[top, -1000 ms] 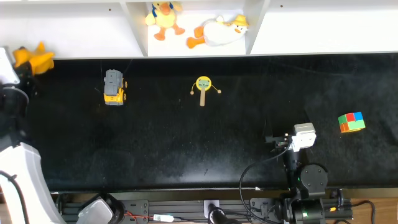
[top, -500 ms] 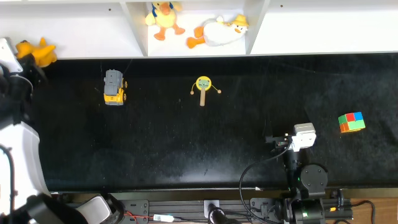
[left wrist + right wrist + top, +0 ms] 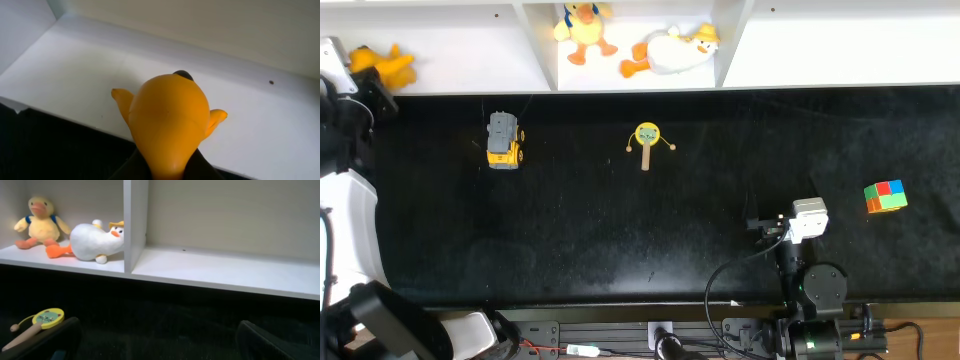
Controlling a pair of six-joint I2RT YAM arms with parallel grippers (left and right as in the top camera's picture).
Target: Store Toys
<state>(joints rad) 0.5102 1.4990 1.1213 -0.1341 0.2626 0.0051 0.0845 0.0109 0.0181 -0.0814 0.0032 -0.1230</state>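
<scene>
A black tabletop runs along the front of a white shelf [image 3: 820,62]. At the shelf's left compartment, just past its front edge, the left gripper [image 3: 362,82] is clamped on an orange toy [image 3: 170,120]. In the shelf's middle compartment sit a yellow duck [image 3: 585,28] and a white goose [image 3: 670,50]. In front of the shelf lie a toy truck [image 3: 503,140], a rattle [image 3: 647,140] and a coloured cube [image 3: 885,196]. The right gripper [image 3: 160,347] rests well back from the shelf, fingers spread and holding nothing.

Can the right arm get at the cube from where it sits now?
Probably yes. The right gripper is open and empty. The cube lies alone on the mat on that arm's own side, and nothing stands between them.
</scene>
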